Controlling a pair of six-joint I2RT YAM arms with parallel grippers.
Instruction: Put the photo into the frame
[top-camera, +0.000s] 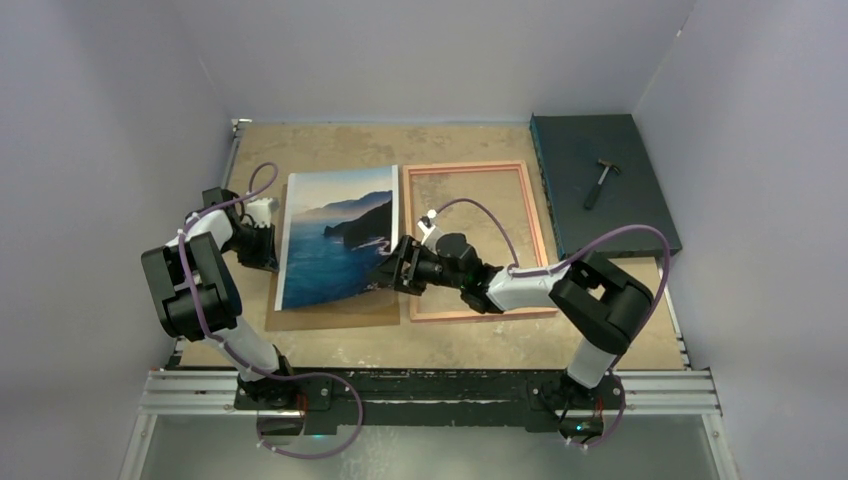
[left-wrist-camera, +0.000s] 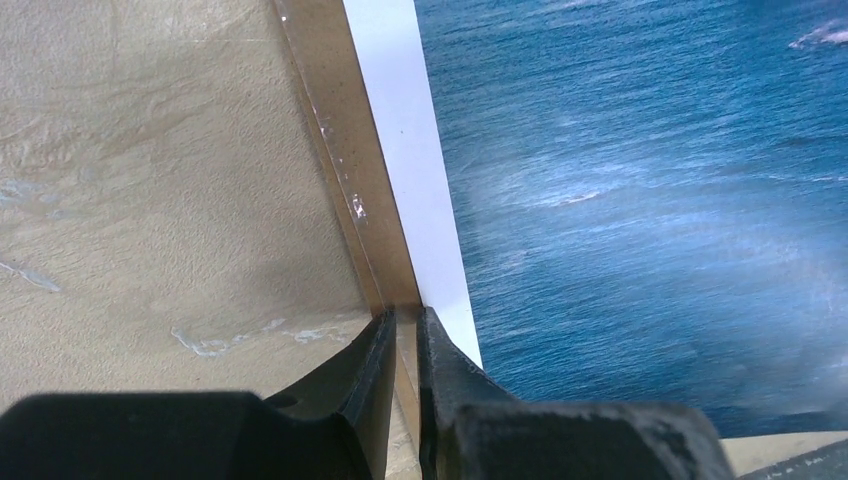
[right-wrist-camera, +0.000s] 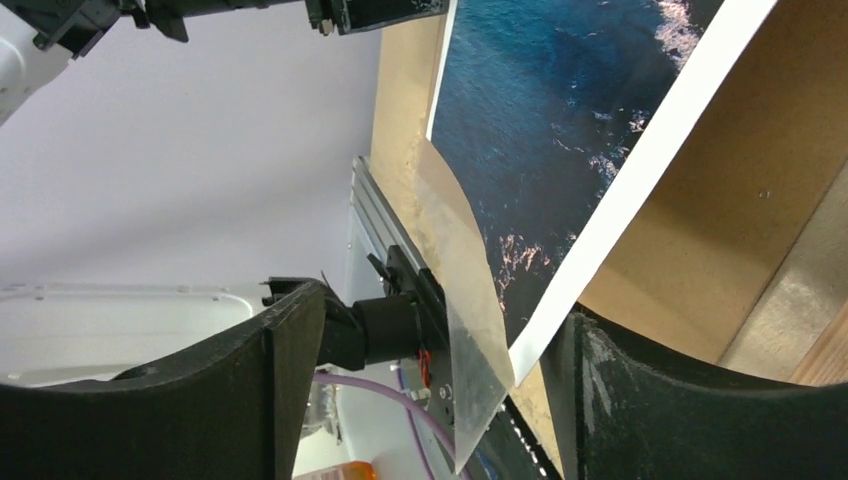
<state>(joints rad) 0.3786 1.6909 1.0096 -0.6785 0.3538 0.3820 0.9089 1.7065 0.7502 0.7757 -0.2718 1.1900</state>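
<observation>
Reaching across frame (top-camera: 475, 185), right gripper (top-camera: 393, 270) straddles photo (top-camera: 335, 235)

**Print's corner between my spread fingers**

My gripper (right-wrist-camera: 437, 305) stands wide, one dark finger (right-wrist-camera: 285, 380) low on the left of my view, the other low on the right. Between them hangs the photo (right-wrist-camera: 540, 110), blue water facing me. Its white border slants down to a point just beside the finger on the right; I cannot tell whether they touch. A pale curled flap (right-wrist-camera: 465, 300) droops at that corner. Behind the print lies a brown board (right-wrist-camera: 720, 230). A purple cable (right-wrist-camera: 370, 392) passes below.
</observation>
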